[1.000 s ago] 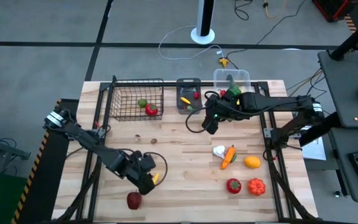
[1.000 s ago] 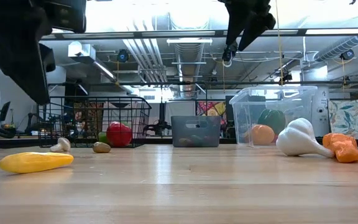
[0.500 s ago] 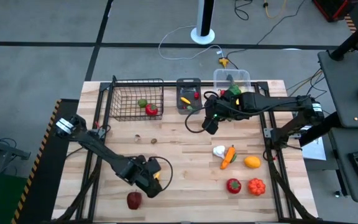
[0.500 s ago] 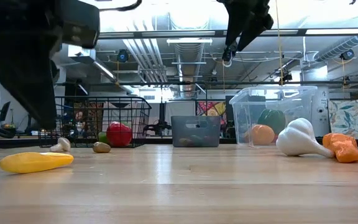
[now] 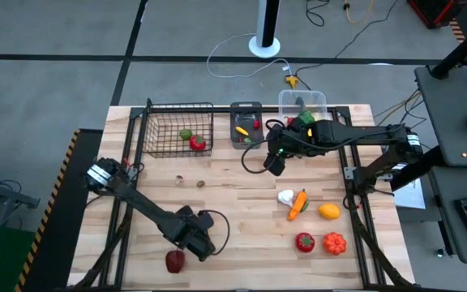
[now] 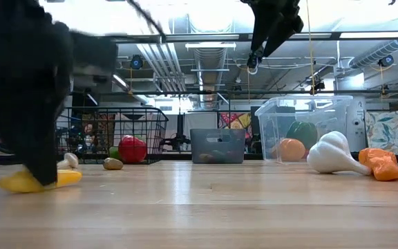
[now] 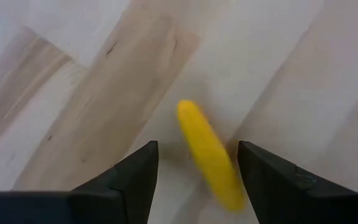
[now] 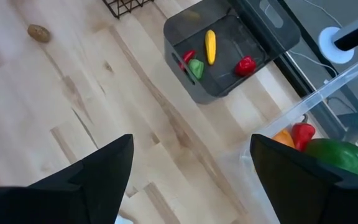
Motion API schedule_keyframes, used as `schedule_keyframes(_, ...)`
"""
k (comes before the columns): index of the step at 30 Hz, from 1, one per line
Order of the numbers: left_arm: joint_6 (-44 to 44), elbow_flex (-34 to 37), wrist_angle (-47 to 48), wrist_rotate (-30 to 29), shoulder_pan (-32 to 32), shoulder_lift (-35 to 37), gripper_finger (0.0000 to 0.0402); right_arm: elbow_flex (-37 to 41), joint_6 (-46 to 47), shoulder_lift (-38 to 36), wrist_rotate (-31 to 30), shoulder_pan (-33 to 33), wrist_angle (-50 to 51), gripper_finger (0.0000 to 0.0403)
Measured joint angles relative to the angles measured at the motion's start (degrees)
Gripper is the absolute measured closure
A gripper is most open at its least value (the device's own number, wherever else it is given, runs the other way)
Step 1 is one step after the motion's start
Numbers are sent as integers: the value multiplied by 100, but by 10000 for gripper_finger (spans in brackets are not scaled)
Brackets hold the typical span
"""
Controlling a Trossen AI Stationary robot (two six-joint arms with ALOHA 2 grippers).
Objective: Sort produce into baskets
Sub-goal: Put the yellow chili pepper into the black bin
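Directly below the left gripper (image 7: 194, 163) lies a yellow banana (image 7: 210, 155), flat on the wooden table (image 5: 242, 203). The gripper's two dark fingers are spread wide and hold nothing. In the left wrist view the banana sits in the gap between them, closer to one finger than the other. Its long axis runs roughly along the gap between the fingers, a little slanted, so closing the fingers would likely squeeze it across its narrow width. In the low view the dark bulk of the left arm reaches down to the tabletop over the banana (image 6: 26, 181), covering its middle. Seen from above, the left gripper (image 5: 199, 242) is near the front edge of the table, with a red apple (image 5: 174, 260) just beside it.

The right gripper (image 5: 272, 162) waits well apart, raised over the far side of the table near the dark grey plastic bin (image 5: 246, 123) and the clear plastic tub (image 5: 302, 103); its fingers are open and empty. The left arm is clearly the nearer one to the banana. The black wire-mesh basket (image 5: 173, 130) stands at the far left.
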State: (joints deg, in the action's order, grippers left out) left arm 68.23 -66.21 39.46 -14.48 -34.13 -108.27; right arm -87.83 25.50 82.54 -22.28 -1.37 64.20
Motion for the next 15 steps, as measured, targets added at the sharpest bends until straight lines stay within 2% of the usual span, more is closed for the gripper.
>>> schedule_keyframes(4,-41,-235,76,-12,-9,-311,217,4,0,0,20,0,-5,90)
schedule_keyframes(8,-178,-431,335,-71,-9,-374,253,23,2,2,22,0,-4,95)
schedule_keyframes(15,-659,-398,659,-160,2,-223,365,110,1,7,-6,0,-33,98)
